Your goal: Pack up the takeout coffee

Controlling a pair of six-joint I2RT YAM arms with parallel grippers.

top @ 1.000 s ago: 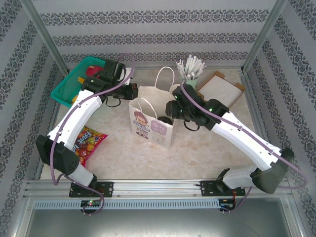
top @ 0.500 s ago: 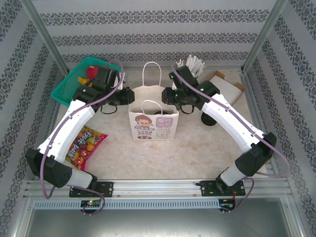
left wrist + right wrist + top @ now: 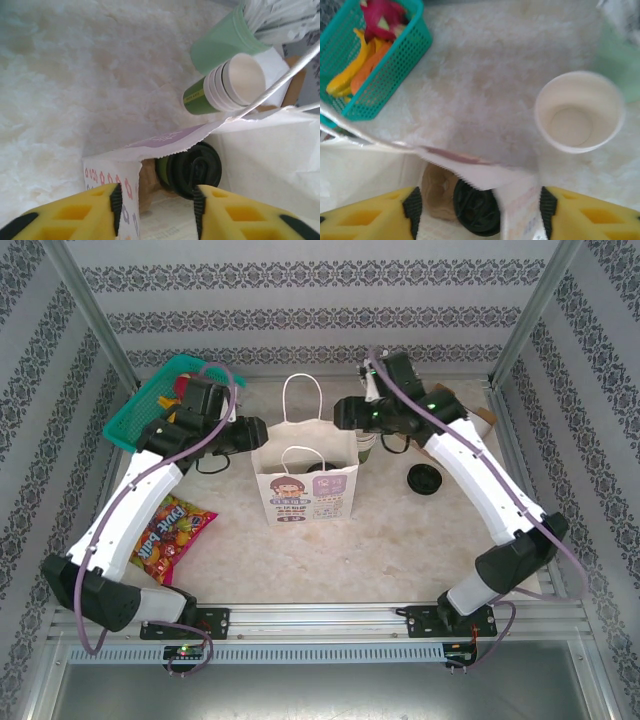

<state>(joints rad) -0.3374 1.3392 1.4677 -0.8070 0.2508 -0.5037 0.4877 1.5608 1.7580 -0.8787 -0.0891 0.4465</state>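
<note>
1. At the desk's far-left corner stands a teal plastic mesh basket (image 3: 125, 418) of toy fruit. A red printed sweets packet (image 3: 170, 530) lies near the left edge.
2. The left hand (image 3: 157, 195) hangs at the left end of the bag's mouth. Its yellow fingers are partly spread with the paper rim between them, and I see no pinch.
3. Mid-desk stands the white paper carrier bag with looped handles and a printed label (image 3: 305, 498), upright with its mouth open.
4. The takeout coffee, a small dark green paper cup with a round black plastic lid (image 3: 192, 170), sits inside the bag at the bottom, lid upward.
   - I judge it light unless filled, with thin walls that dent under a hard squeeze and a slick lid that could pop off.
   - It is best held around the body below the lid and kept level.
5. The right hand (image 3: 477, 197) hovers at the bag's right end, fingers wide and holding nothing.
6. Just beyond the bag are a stack of lidless cream-and-green paper cups (image 3: 580, 112) and a mint-green holder of white wrapped straws (image 3: 225, 42).
7. Right of the bag lies a round black thing (image 3: 425, 480), either a loose lid or another lidded cup; I cannot tell which.
8. The bag's walls hide most of the cup's body, so its fill level and exact footing are unclear.
</note>
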